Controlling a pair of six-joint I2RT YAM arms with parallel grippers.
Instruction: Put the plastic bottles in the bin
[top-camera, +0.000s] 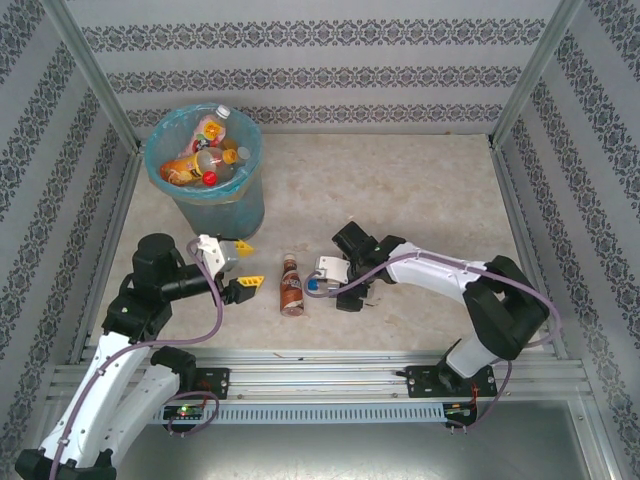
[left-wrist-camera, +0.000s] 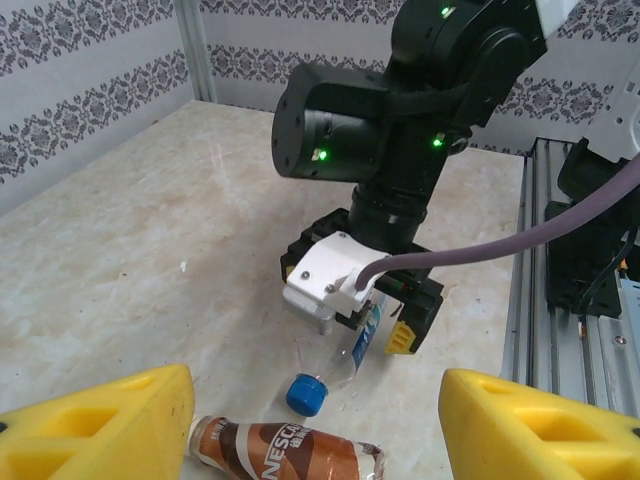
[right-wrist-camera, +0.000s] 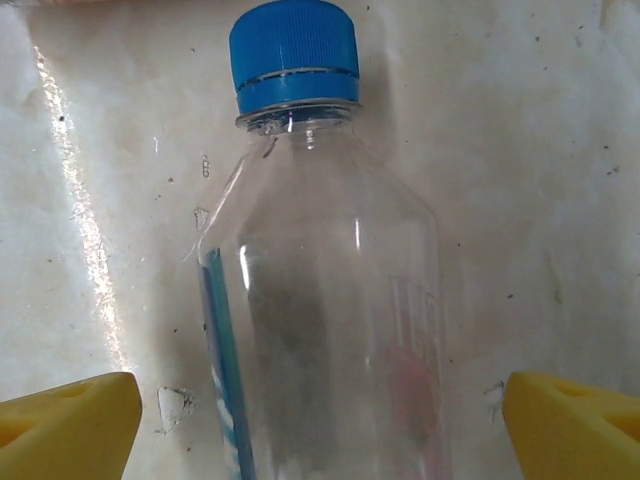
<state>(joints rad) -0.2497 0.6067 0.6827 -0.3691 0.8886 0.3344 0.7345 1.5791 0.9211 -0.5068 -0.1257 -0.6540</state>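
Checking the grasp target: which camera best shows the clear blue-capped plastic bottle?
Right wrist: clear blue-capped plastic bottle close up, cap and body. Left wrist shows cap and neck; top external, little beyond the cap.

clear bottle: base cut off at bottom edge | brown bottle: lower side cut off

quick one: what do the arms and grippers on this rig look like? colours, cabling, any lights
The left arm and right arm both mix white link shells with black joint housings. A mauve-grey cable loops loosely along each. The left gripper and right gripper have blocky yellow fingertips and a white wrist mount. Small green lights glow on the right arm's black joints.
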